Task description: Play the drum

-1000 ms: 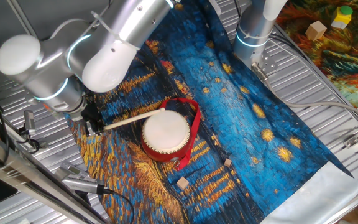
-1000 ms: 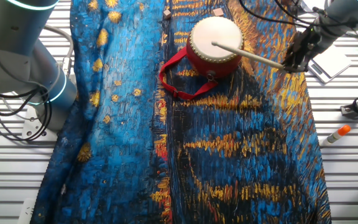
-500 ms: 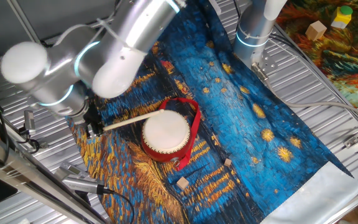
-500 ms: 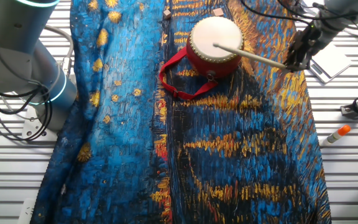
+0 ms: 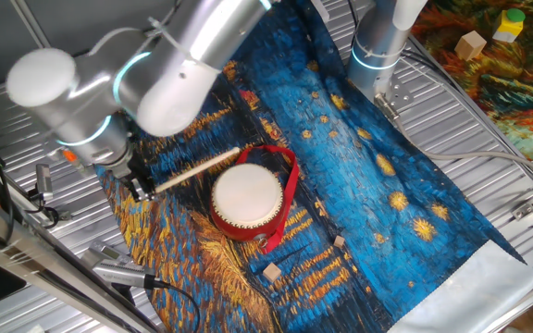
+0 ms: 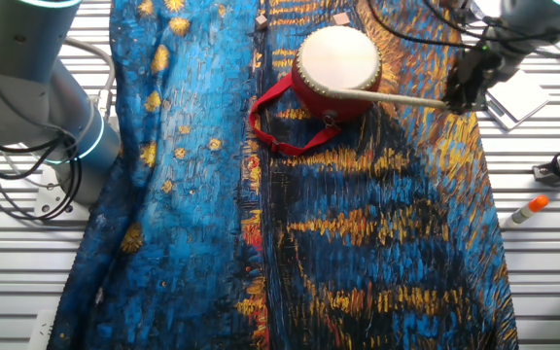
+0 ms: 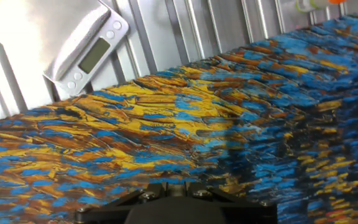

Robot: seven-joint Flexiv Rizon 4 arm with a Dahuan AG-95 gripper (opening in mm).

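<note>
— On the painted cloth (image 6: 358, 243), near its far edge in the other fixed view, where does the drum (image 6: 336, 70) sit?

— Upright, skin up, with its red ribbon (image 6: 280, 131) looped out beside it onto the blue part.

— And the gripper (image 6: 460, 92)?

— Off to the drum's side, over the yellow-orange border of the cloth, close to where the ribbed metal surface (image 6: 542, 253) begins. Its jaws are closed on the end of a thin wooden stick (image 6: 397, 98).

— Where does the stick reach?

— It slants across to the drum; whether the tip touches the rim I cannot tell.

— Room around it?

— Two small wooden blocks (image 5: 271, 271) lie near the drum in one fixed view. A grey scale (image 7: 86, 53) lies on the metal past the cloth edge in the hand view.
</note>
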